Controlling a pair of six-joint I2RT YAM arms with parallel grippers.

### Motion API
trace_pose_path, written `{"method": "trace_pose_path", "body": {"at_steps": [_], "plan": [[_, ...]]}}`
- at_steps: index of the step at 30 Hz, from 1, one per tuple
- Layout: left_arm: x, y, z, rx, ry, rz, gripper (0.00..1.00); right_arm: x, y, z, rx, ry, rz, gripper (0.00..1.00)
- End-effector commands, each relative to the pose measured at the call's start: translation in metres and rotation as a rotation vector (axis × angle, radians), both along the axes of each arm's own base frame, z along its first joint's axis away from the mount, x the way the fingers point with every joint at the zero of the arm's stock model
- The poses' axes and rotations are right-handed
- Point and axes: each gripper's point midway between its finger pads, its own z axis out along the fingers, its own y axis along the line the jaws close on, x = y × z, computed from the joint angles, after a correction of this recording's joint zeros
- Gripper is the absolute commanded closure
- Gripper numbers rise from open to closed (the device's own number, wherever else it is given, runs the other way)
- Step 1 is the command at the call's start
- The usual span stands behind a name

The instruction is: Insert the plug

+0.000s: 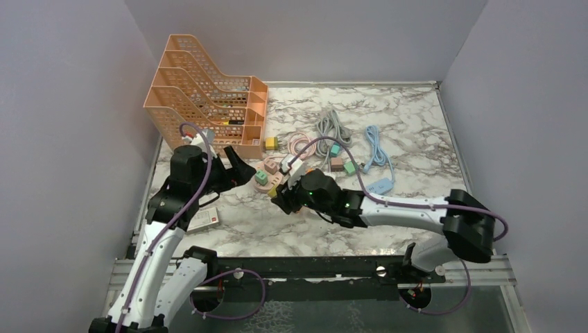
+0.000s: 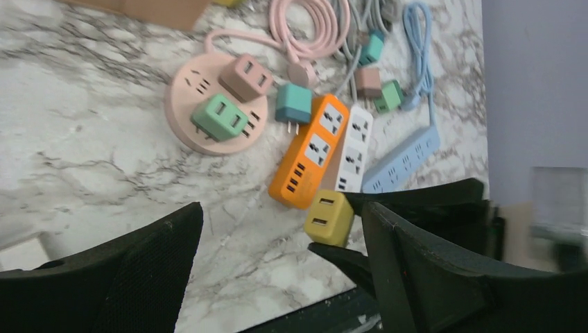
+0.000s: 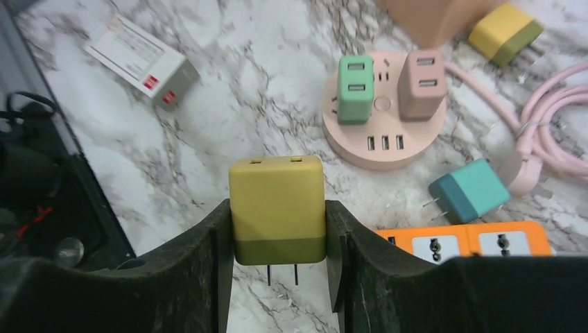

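My right gripper (image 3: 277,232) is shut on a yellow plug (image 3: 277,201), two prongs pointing back toward the wrist, held above the marble. The same plug shows in the left wrist view (image 2: 329,217), near the end of the orange power strip (image 2: 308,161), which also shows in the right wrist view (image 3: 464,244). A round pink power strip (image 3: 360,146) beyond it carries a green plug (image 3: 356,89) and a pink-brown plug (image 3: 421,84). My left gripper (image 2: 281,232) is open and empty, hovering left of the round strip (image 1: 267,177). The right gripper (image 1: 279,198) hides the orange strip from above.
A teal plug (image 3: 468,189) lies loose by the orange strip. White (image 2: 352,149) and blue (image 2: 402,161) strips lie beside it. Another yellow plug (image 1: 271,143), coiled cables (image 1: 333,128), an orange file rack (image 1: 201,90) and a white box (image 1: 203,219) are around.
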Motion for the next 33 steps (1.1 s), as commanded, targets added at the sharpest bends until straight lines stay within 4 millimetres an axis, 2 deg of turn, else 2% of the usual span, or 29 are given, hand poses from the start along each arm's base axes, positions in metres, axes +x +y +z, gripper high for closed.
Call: {"method": "trace_pose_path", "body": {"at_steps": [1,8,11,14,19,25,29,33], "plan": [[-0.013,-0.042,-0.005,-0.106,0.020,-0.269,0.13,-0.006,-0.007,0.051,0.206,-0.127,0.030,0.76],[-0.008,-0.076,0.013,-0.278,-0.046,-0.426,0.12,-0.014,-0.032,0.068,0.259,-0.189,0.027,0.77],[-0.004,-0.083,0.007,-0.320,-0.006,-0.420,0.12,-0.017,-0.041,0.077,0.299,-0.221,0.026,0.77],[-0.009,-0.093,-0.002,-0.352,0.052,-0.462,0.11,-0.014,-0.047,0.084,0.314,-0.248,0.000,0.77],[-0.021,-0.110,-0.016,-0.371,0.106,-0.532,0.11,-0.008,-0.048,0.088,0.311,-0.277,-0.022,0.78],[-0.030,-0.122,-0.012,-0.414,0.120,-0.632,0.12,-0.003,-0.044,0.085,0.272,-0.278,-0.032,0.78],[-0.039,-0.125,-0.015,-0.433,0.146,-0.695,0.18,-0.006,-0.039,0.081,0.252,-0.271,0.001,0.78],[-0.049,-0.127,-0.022,-0.452,0.191,-0.734,0.36,-0.006,-0.036,0.082,0.274,-0.246,-0.006,0.78]]}}
